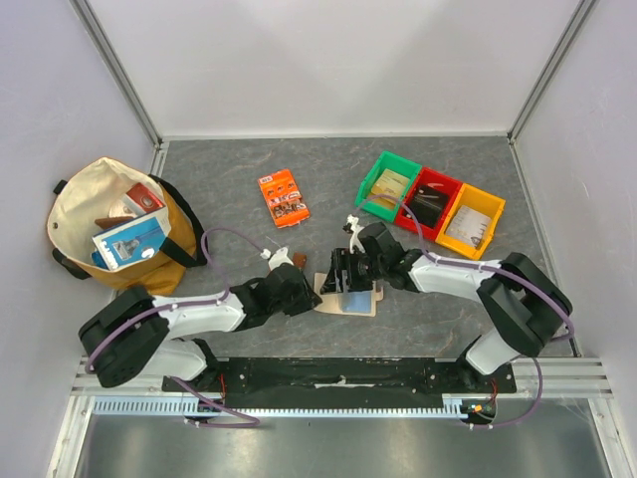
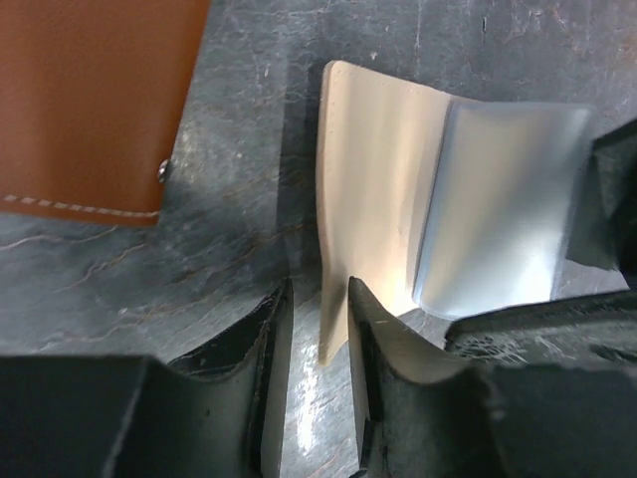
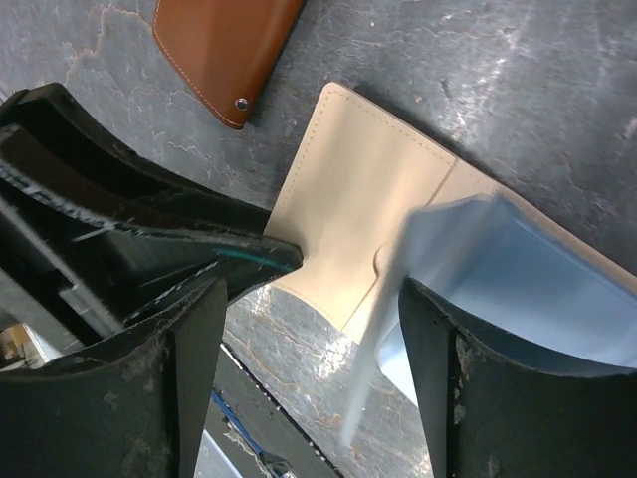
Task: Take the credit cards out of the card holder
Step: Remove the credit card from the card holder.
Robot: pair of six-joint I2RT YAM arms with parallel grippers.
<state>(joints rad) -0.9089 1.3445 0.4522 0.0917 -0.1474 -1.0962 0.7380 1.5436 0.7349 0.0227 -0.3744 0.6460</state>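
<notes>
The beige card holder lies spread open on the table, its pale blue lining lifted and curling. My left gripper is open a little. The holder's near edge stands in the gap, by the right-hand finger and apart from the other. My right gripper is wide open over the holder's lining side. The blurred blue flap rises next to its right finger. From above, the left gripper and right gripper meet at the holder. No credit cards show.
A brown wallet lies just beyond the holder, close to both grippers. An orange packet is further back. Green, red and yellow bins stand at the back right. A cloth bag of items sits left.
</notes>
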